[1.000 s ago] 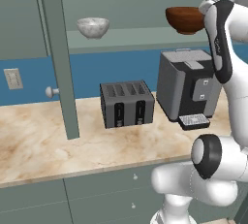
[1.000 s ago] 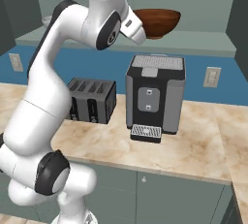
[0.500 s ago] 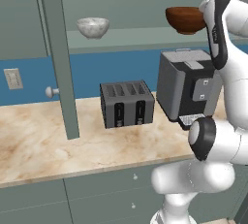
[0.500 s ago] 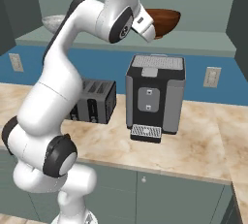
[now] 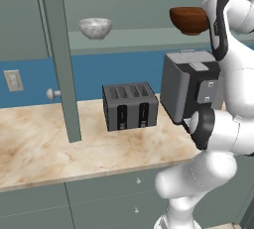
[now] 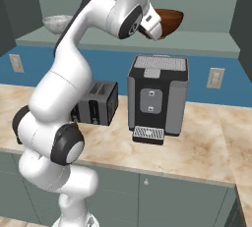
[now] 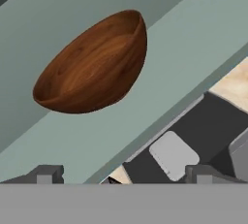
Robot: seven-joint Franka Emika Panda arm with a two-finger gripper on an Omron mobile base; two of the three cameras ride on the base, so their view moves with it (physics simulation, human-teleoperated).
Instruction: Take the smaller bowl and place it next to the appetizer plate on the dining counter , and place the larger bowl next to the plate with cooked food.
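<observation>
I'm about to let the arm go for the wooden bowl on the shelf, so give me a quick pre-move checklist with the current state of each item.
1. Gripper open: ok.
2. Nothing held between the fingers: ok.
3. Larger bowl ahead of the hand, on the shelf: ok.
4. Fingers around the bowl's rim: not ok, short of it.
5. Smaller bowl apart from the wooden one: ok.
6. Clearance over the coffee machine: ok.

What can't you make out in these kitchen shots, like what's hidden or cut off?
- Larger bowl: right side hidden by the arm in the left base view.
- Smaller bowl: right part hidden by the arm in the right base view.
- Gripper: just the two fingertips show in the hand view, spread apart with nothing between.
- Toaster: left half hidden by the arm, right base view.
</observation>
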